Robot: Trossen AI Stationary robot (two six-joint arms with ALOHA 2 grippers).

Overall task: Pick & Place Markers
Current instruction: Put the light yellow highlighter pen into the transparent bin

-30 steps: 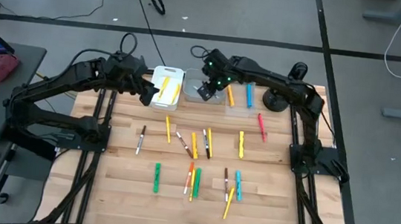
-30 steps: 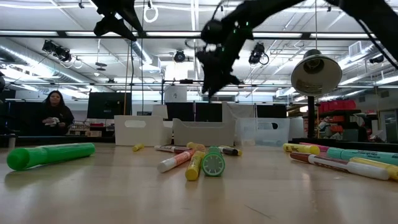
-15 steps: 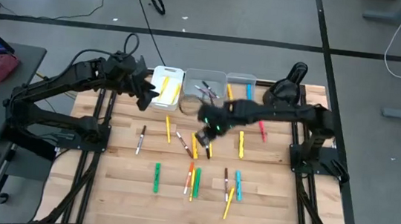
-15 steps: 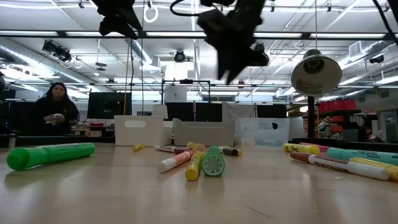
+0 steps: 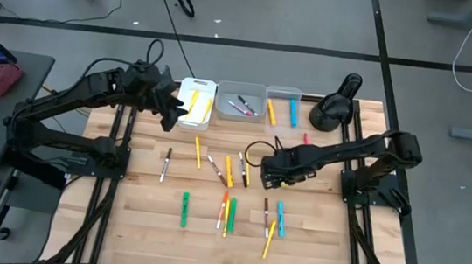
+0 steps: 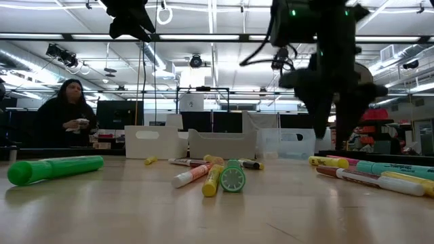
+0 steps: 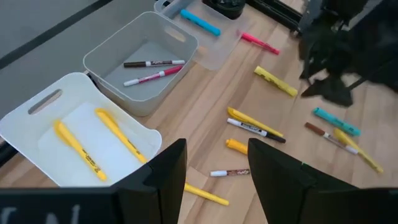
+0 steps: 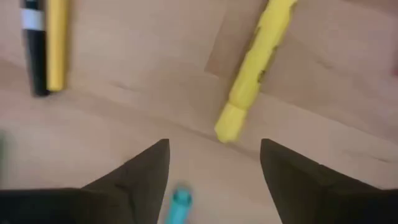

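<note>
I have the right hand [image 5: 272, 176] low over the middle of the counter [image 5: 140, 210], its fingers spread and pinching nothing. In its wrist view a yellow marker [image 8: 255, 68] lies on the wood just ahead of the open fingers [image 8: 134, 177], apart from them, with a yellow and a dark marker side by side [image 8: 45, 46] further off and a teal tip [image 8: 179, 202] between the fingers.

My left hand [image 5: 171, 109] hangs at the far left of the counter, beside the white bin [image 5: 195, 103]. Its fingers [image 7: 165, 171] stand apart and hold nothing.

Most of the markers [image 5: 227, 203] lie scattered across the middle of the counter: yellow, orange, green, blue and dark ones. Two yellow ones [image 7: 93, 140] rest in the white bin, two thin dark and red ones [image 7: 152, 70] in the clear middle bin [image 5: 240, 106], and a yellow and a blue one in the third bin [image 5: 284, 111]. A black lamp [image 5: 333, 107] sits at the far right corner.

A person [image 6: 64, 115] stands in the room beyond.
</note>
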